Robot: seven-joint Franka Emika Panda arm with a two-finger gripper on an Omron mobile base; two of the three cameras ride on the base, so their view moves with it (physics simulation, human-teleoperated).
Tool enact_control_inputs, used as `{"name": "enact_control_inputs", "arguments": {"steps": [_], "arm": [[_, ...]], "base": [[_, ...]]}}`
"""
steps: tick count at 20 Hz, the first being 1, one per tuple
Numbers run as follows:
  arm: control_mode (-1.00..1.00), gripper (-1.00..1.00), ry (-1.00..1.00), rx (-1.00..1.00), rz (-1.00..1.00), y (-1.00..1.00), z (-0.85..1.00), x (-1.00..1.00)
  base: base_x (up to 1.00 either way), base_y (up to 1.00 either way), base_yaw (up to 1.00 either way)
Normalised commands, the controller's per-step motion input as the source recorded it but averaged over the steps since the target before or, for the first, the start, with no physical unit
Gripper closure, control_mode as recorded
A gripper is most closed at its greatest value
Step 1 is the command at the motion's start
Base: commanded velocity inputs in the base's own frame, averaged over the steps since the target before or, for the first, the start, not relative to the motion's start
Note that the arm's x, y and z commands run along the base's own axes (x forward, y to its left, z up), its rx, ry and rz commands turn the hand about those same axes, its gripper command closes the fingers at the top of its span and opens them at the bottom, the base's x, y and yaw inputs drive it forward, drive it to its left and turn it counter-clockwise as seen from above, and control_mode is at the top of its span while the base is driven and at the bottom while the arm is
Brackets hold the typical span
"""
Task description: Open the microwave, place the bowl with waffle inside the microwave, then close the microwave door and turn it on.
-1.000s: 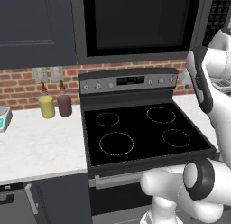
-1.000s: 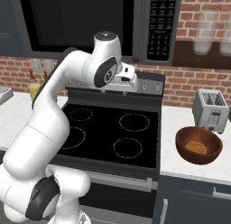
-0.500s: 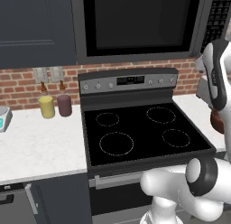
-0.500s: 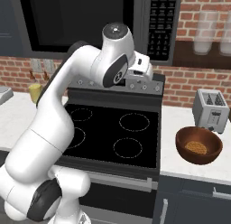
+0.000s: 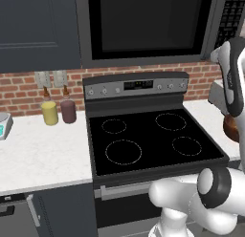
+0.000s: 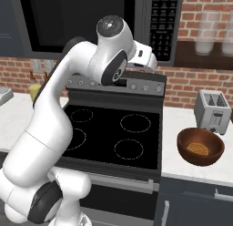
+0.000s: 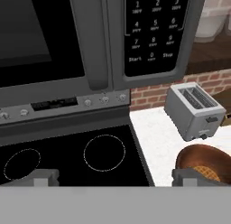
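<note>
Large dark grey box microwave [image 6: 95, 24], mounted above the stove; its wide door with black glass window [image 5: 148, 23] is shut, the long curved bar handle [image 7: 92, 42] running down beside the black button keypad strip [image 7: 153, 31] at right.

Round, deep, reddish-brown wooden-looking bowl [image 6: 200, 146], standing on the white speckled counter [image 6: 175, 129] to the right of the stove, a round golden waffle [image 6: 198, 150] lying in its bottom. Nothing grips it.

Small silver two-slot toaster [image 6: 211, 112], just behind the bowl, against the red brick wall [image 6: 182, 86].

Black glass-topped stove [image 5: 148, 140] with four ring burners and a grey knobbed back panel [image 5: 136, 85], directly under the microwave.

Squat yellow jar [image 5: 49, 113] and squat dark maroon jar [image 5: 68, 111], side by side on the left counter by the wall, under two wall sockets.

White robot arm [image 6: 86, 97], raised over the stove, its hand level with the lower edge of the microwave near the keypad.

Two-finger gripper [image 7: 115, 177], fingers spread wide, holding nothing; in the hand view it faces the microwave's lower front, the stove's rear burners and the bowl at lower right.
</note>
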Motion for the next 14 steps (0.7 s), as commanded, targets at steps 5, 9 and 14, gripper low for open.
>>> {"name": "enact_control_inputs", "arguments": {"steps": [5, 9, 14], "arm": [[-1.00, -1.00, -0.01, 0.00, 0.00, 0.00, 0.49, 0.00], [-1.00, -1.00, 0.00, 0.00, 0.00, 0.00, 0.28, 0.18], [-1.00, -1.00, -0.01, 0.00, 0.00, 0.25, 0.01, 0.31]], "base": [[0.00, 0.00, 0.00], [0.00, 0.00, 0.00], [0.00, 0.00, 0.00]]}}
